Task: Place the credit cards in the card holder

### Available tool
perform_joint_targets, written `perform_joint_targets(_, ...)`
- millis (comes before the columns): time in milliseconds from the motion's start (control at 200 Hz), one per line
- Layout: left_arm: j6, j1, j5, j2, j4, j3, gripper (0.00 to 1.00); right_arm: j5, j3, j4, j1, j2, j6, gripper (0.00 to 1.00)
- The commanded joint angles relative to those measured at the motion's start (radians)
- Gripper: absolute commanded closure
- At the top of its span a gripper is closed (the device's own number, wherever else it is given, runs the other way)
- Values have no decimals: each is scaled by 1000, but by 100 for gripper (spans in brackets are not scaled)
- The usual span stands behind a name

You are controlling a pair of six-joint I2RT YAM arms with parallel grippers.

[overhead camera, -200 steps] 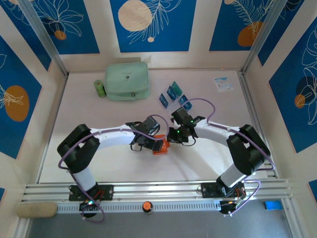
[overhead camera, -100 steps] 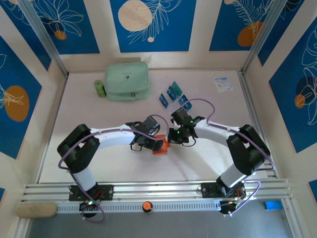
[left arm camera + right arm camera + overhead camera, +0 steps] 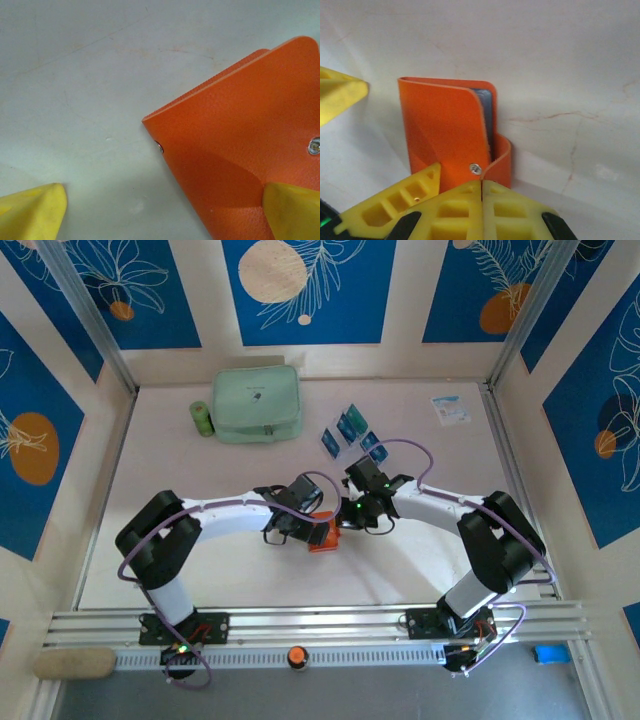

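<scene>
A small orange leather-like folding card holder (image 3: 322,536) sat mid-way across the pale desk (image 3: 180,470), between both arms. The left claw (image 3: 161,192) stood wide open over it. The right claw (image 3: 481,186) was closed tight, its yellow fingertips meeting just beneath the holder's snap flap. Teal-blue rectangular credit cards (image 3: 347,427) lay farther back.

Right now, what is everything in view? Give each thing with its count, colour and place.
card holder: one, orange, table centre
credit cards: at least four loose, teal-blue, far side just right of centre; another card's edge shows inside the card holder
zip pouch: one, mint green, far side, left of centre
cylinder: one, small, green, beside the zip pouch's left end
leaflet: one, white and blue, far right
table: one, pale
left gripper: open, yellow fingers, one over the card holder
right gripper: shut, yellow fingers, at the card holder's snap-button edge
</scene>
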Motion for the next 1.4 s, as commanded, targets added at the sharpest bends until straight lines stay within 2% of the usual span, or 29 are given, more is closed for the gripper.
perform_joint_targets(0, 20, 0, -72, 32, -56, -34, 0, -71, 17, 40, 6, 25, 27, 100)
perform_joint_targets(410, 16, 0, -74, 24, -51, -36, 0, -86, -1, 84, 32, 112, 56, 100)
perform_joint_targets(800, 21, 19, -58, -39, -81, 21, 0, -55, -32, 77, 30, 98, 56, 100)
perform_joint_targets(1085, 42, 38, -60, -27, -61, -2, 0, -50, -32, 73, 30, 98, 56, 100)
perform_joint_targets(1395, 36, 42, -31, -96, -42, 5, 0, -47, -43, 72, 29, 101, 58, 100)
